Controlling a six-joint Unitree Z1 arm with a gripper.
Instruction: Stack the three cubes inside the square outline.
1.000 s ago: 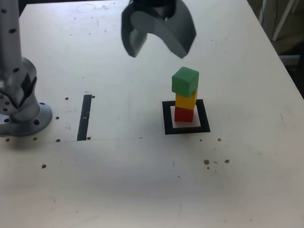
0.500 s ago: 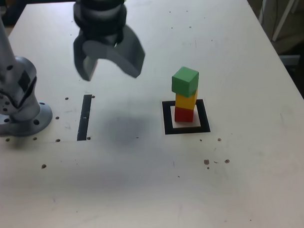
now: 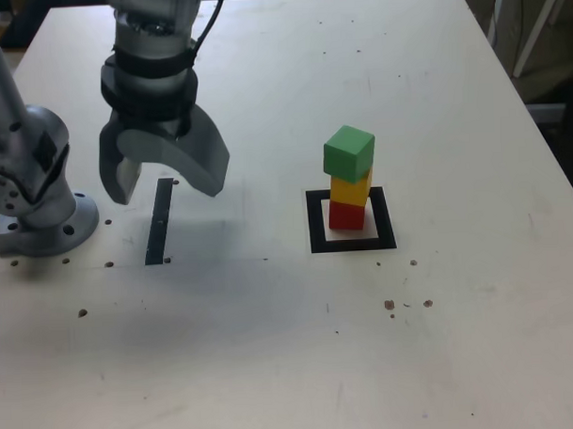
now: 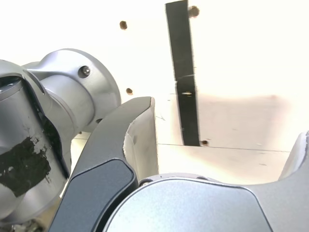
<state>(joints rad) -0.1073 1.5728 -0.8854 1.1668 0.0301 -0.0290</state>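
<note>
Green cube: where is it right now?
Exterior view, right of centre: the green cube tops the stack, on the yellow cube over the red cube, inside the square outline, far from the open gripper.

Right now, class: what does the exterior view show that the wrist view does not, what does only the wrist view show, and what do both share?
Only the exterior view shows the green cube on the yellow cube on the red cube, stacked inside the square outline. The wrist view alone shows nothing extra, only a closer look. Both show the open, empty gripper, the black strip, the arm's base and the table.
</note>
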